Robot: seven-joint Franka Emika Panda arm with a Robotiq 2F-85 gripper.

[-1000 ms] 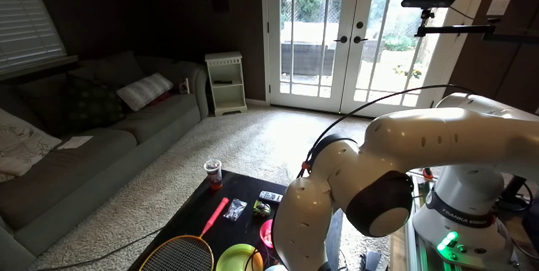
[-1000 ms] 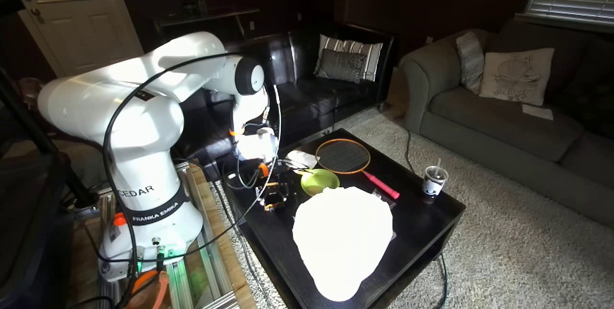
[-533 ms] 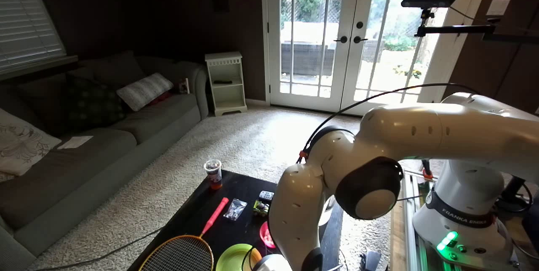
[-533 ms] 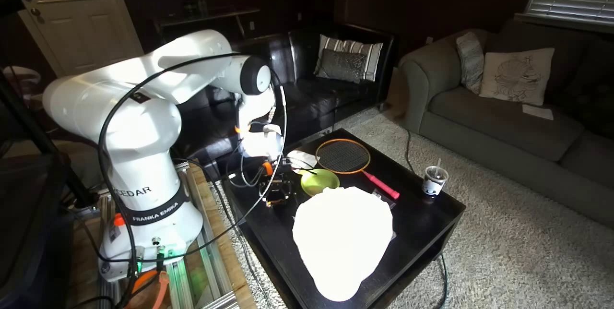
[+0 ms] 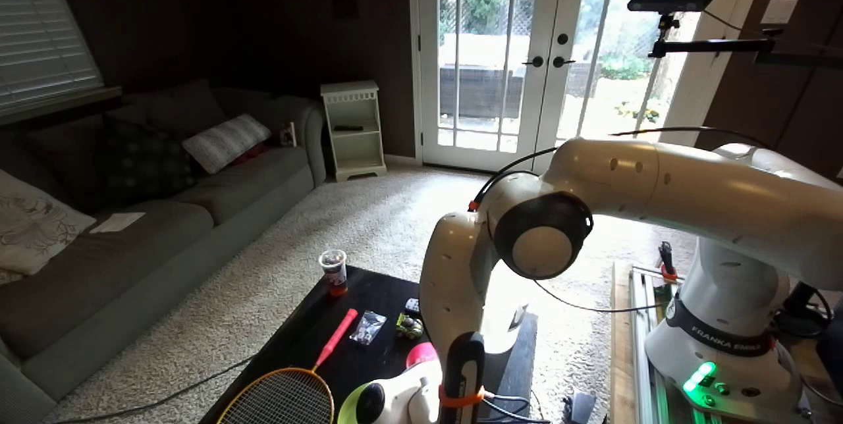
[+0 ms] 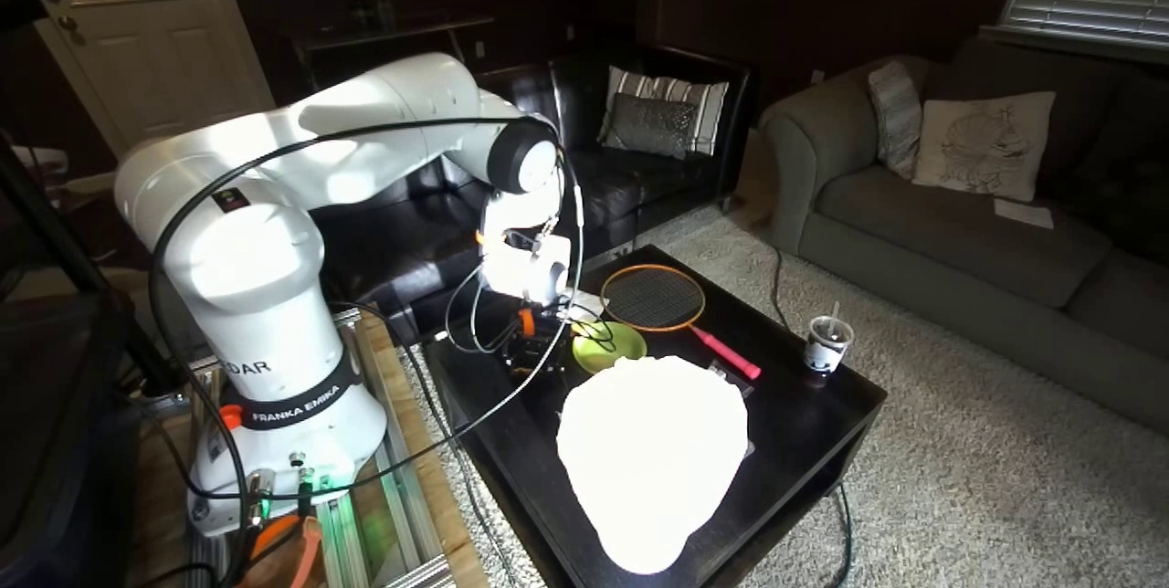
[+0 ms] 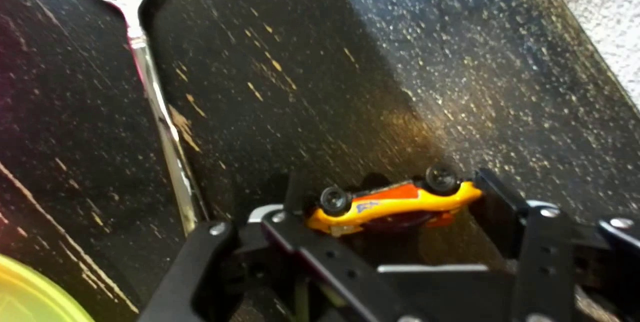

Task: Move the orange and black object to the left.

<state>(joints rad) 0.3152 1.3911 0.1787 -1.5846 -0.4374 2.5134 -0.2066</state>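
Note:
The orange and black object is a small toy car [image 7: 390,208], yellow-orange with black wheels, seen from its side in the wrist view. My gripper [image 7: 393,193] is shut on it end to end, the right finger [image 7: 500,204] meeting one tip and the left finger partly hidden behind a linkage at the other. The car's wheels point away from the palm. Its height over the dark table cannot be judged. In an exterior view the gripper [image 6: 535,356] hangs to the left of the green bowl, and the car is too dark to make out there.
A spoon [image 7: 165,122] lies left of the jaws, with the green bowl [image 7: 35,294] at lower left. The table edge [image 7: 582,42] runs along the right. Also on the table are a racket [image 6: 653,298], a cup [image 6: 825,352], a pink bowl [image 5: 421,353] and a glaring white shape [image 6: 653,465].
The arm has turned the gripper and moved it only a little, still beside the green bowl. In an exterior view the wrist now covers more of that bowl. The objects on the table look unmoved.

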